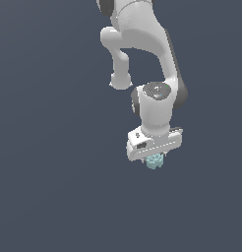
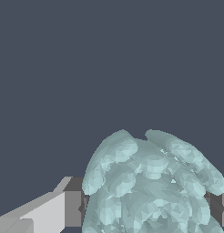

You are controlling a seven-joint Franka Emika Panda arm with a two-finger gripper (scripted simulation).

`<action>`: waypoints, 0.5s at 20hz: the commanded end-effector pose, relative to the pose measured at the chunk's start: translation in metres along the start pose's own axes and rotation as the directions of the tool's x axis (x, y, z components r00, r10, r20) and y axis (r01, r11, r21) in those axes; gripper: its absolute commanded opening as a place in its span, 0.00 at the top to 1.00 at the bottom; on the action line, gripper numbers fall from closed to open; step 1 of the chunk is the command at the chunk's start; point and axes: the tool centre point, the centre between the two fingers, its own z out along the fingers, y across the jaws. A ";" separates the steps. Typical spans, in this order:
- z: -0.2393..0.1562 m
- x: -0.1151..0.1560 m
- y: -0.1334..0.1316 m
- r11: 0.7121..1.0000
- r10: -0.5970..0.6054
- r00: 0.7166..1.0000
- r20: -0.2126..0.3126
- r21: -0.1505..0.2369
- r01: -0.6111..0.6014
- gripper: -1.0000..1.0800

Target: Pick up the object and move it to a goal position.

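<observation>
The object (image 1: 154,161) is a small pale teal-blue bumpy lump. In the exterior view it sits right under the white hand of my arm, between the fingers of my gripper (image 1: 153,160), which are mostly hidden behind the hand and the lump. In the wrist view the object (image 2: 150,182) fills the space between the two fingers (image 2: 72,208), which press against its sides. The gripper is shut on the object.
A plain dark blue-grey surface (image 1: 54,187) fills both views. The white arm (image 1: 142,29) comes down from the top of the exterior view. No other objects show.
</observation>
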 end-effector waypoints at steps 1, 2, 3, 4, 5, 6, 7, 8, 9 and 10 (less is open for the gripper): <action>-0.016 0.017 -0.007 0.998 -0.057 0.998 -0.040 0.021 0.058 1.00; -0.023 0.024 -0.010 0.996 -0.079 0.995 -0.056 0.028 0.081 1.00; -0.029 0.030 -0.013 0.994 -0.101 0.992 -0.072 0.036 0.103 1.00; -0.036 0.036 -0.017 0.991 -0.122 0.989 -0.088 0.043 0.126 1.00; -0.042 0.041 -0.020 0.988 -0.142 0.984 -0.104 0.049 0.148 1.00; -0.049 0.047 -0.023 0.984 -0.163 0.979 -0.119 0.055 0.170 1.00; -0.056 0.052 -0.027 0.979 -0.183 0.974 -0.135 0.061 0.192 1.00; -0.063 0.057 -0.030 0.974 -0.202 0.968 -0.151 0.067 0.214 1.00; -0.070 0.062 -0.033 0.969 -0.222 0.961 -0.167 0.072 0.236 1.00; -0.077 0.066 -0.037 0.963 -0.241 0.953 -0.182 0.077 0.258 1.00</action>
